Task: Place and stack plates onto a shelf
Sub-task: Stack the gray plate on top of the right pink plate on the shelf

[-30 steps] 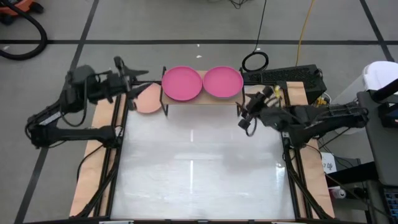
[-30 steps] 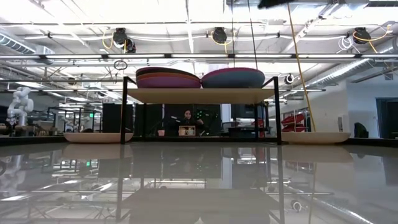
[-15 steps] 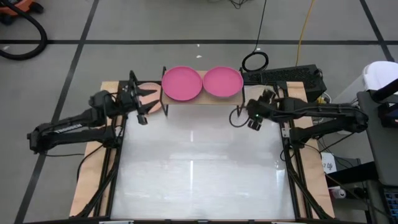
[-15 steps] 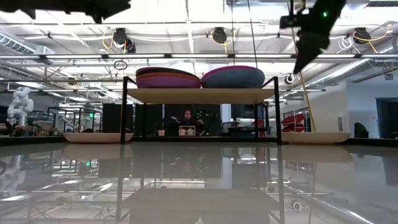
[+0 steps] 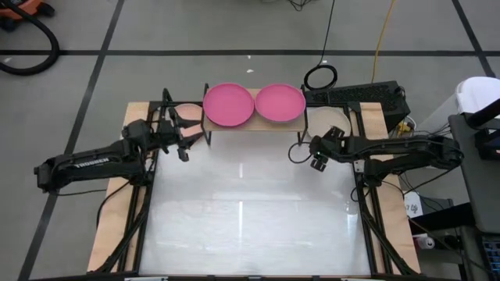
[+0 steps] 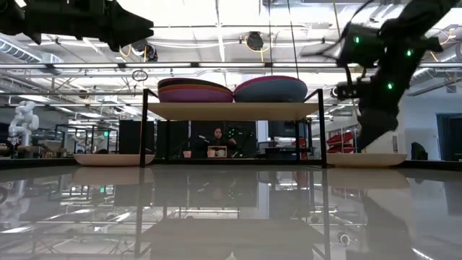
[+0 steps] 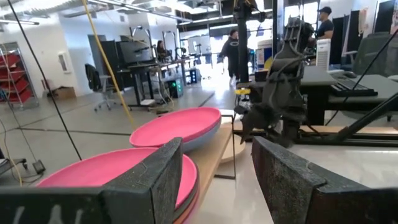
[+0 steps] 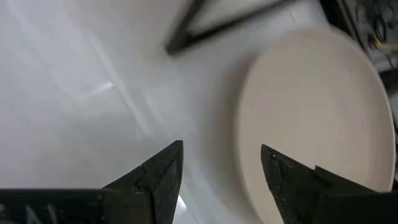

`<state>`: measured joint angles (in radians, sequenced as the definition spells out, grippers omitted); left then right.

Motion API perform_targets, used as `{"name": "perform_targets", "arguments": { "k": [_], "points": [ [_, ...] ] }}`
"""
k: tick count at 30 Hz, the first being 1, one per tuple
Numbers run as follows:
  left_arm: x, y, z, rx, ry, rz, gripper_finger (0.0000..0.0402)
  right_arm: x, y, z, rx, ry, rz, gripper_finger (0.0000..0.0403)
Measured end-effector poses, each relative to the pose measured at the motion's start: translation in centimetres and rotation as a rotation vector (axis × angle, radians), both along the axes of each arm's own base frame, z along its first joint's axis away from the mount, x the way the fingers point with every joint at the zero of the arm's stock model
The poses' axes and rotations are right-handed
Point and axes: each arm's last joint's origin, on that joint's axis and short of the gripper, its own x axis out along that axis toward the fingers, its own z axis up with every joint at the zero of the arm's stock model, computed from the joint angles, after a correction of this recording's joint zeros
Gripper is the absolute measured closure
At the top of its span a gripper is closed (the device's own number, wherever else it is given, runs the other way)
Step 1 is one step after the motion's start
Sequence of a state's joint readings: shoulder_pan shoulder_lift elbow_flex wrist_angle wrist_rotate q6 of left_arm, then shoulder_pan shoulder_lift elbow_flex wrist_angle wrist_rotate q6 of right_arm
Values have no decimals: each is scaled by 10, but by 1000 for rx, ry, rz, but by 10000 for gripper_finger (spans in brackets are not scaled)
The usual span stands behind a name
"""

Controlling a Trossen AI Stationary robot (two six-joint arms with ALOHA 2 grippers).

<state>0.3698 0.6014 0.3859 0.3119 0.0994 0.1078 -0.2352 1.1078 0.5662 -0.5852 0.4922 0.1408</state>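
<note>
1. White table (image 5: 242, 218) spans the middle of the high view, glossy, with both arms reaching over its far end.
2. Wooden shelf (image 6: 232, 110) stands at the table's far edge on black legs, where it stood half a second ago.
3. Pink plates top two stacks on the shelf: the left stack (image 5: 228, 104) and the right stack (image 5: 280, 102) sit side by side, touching or nearly so, both unchanged.
4. Beige plate (image 8: 317, 118) lies on the table by the shelf's right legs; in the low view it sits flat at the right (image 6: 367, 159), not moved.
5. Another pale plate (image 6: 114, 159) lies flat on the table at the shelf's left end, partly covered by the left arm from above.
6. Right claw (image 5: 316, 160) has come down and slightly back toward the plate on its side; its fingers (image 8: 155, 180) stand apart, holding nothing.
7. Left claw (image 5: 183, 140) has edged toward the shelf's left legs, fingers (image 7: 155, 180) apart and empty.
</note>
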Motion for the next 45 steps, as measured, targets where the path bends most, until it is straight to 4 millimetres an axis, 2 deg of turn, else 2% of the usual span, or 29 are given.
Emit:
{"name": "perform_targets", "arguments": {
  "k": [6,11,18,23,30,32,38,45],
  "points": [
    [0,0,0,1,-4,1,202,-15,-11,-18,5,30,-87,206],
    [0,0,0,-10,1,0,202,-20,-20,-26,-55,3,-156,206],
    [0,0,-2,-17,19,0,202,-32,-26,-46,-33,-25,-172,207],
    [0,0,-2,-17,20,0,202,-36,-27,-52,-21,-78,-190,240],
    [0,0,-2,-19,20,-1,202,-35,-27,-53,3,-101,-189,364],
    [0,0,-2,-20,19,-1,202,-34,-28,-52,-10,-107,-187,387],
    [0,0,-2,-30,18,-2,202,-28,-30,-44,-35,-197,-200,391],
    [0,0,-3,-32,24,-2,202,-20,-35,-7,-100,-418,-238,402]
  ]
}}
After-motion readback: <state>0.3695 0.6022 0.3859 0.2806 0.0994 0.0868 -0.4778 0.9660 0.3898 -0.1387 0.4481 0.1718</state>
